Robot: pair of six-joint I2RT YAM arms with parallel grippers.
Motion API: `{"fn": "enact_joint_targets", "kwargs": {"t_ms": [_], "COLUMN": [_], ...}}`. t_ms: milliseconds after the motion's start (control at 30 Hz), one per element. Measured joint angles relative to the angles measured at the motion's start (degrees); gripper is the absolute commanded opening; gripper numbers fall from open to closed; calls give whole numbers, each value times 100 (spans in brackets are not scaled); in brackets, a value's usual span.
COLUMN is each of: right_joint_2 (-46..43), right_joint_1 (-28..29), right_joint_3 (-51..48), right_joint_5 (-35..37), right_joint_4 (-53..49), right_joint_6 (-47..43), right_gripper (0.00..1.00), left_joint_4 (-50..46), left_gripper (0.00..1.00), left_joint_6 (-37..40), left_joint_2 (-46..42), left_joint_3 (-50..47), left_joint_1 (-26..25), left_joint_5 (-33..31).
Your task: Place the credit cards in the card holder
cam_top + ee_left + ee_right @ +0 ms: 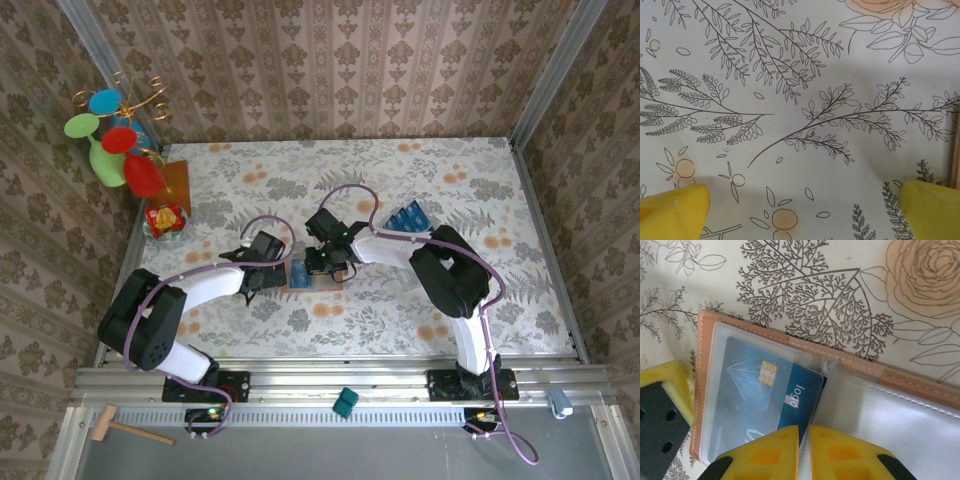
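1. The right pincer point(803, 447) is pressed almost together, pinching the edge of a blue credit card point(765, 390).
2. That card is mostly tucked under a clear sleeve on one half of the open card holder point(850, 360), which lies flat on the flowery desk point(805, 285).
3. The left pincer point(800, 215) is spread wide, hovering over the desk just left of the holder.
4. More blue cards point(405, 218) sit farther back on the right.
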Motion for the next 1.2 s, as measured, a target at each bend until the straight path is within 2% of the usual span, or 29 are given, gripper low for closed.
{"fn": "enact_joint_targets", "kwargs": {"t_ms": [933,1200], "right_joint_2": [251,-70], "right_joint_1": [107,39], "right_joint_3": [407,105], "right_joint_5": [-87,-83], "right_joint_4": [-59,-68], "right_joint_6": [0,17], "right_gripper": [16,16], "left_joint_4": [46,50], "left_gripper": [100,100], "left_joint_6": [0,0], "left_joint_2": [63,63], "left_joint_3": [33,33], "left_joint_1": [-9,-9], "left_joint_5": [0,0]}}
